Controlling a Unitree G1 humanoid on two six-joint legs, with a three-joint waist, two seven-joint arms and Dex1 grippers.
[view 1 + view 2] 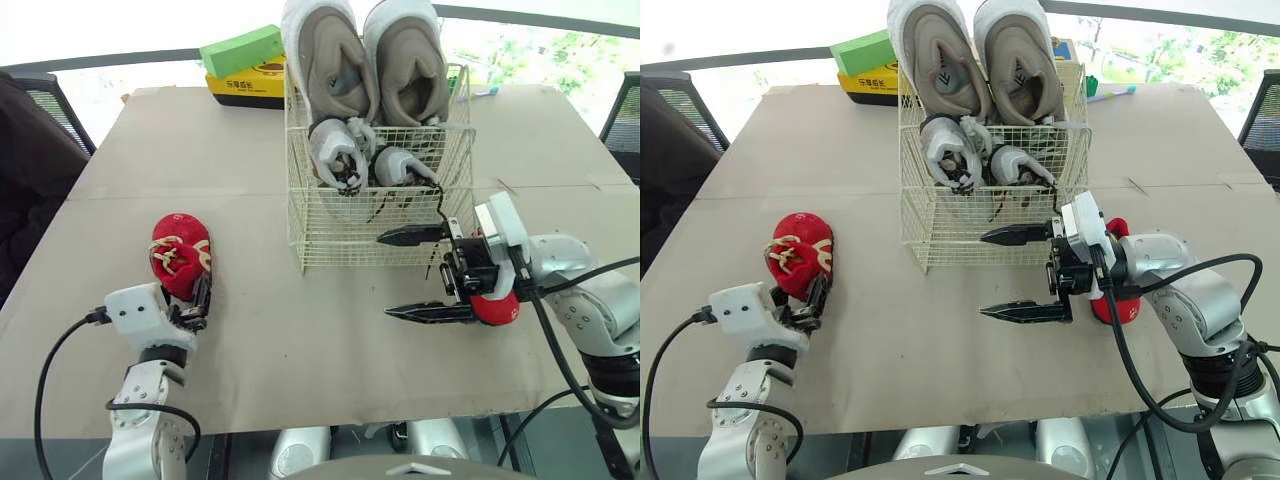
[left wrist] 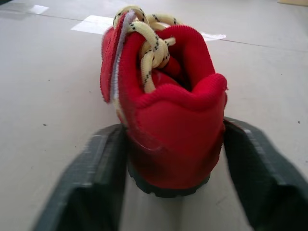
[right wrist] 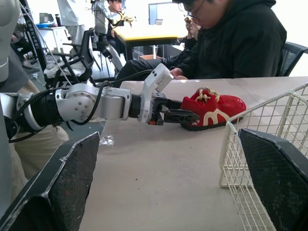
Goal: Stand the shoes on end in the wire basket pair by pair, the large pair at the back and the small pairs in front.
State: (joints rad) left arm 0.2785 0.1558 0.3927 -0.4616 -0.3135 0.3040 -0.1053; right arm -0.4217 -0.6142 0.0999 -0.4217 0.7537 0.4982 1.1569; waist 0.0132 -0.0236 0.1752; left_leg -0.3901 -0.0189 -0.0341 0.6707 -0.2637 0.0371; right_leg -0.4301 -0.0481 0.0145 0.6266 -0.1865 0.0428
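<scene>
At the lower left of the frame my left gripper (image 2: 175, 142) pinches the heel of the red shoe (image 1: 181, 255), which I judge light and soft, so I would hold near the stiffer sole, while my right gripper (image 1: 385, 275) is spread wide and empty.

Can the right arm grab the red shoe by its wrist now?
Probably not directly: the open right pincer points away from the red shoe, which sits behind its fingers beside the wrist. The arm would need to back off first.
</scene>
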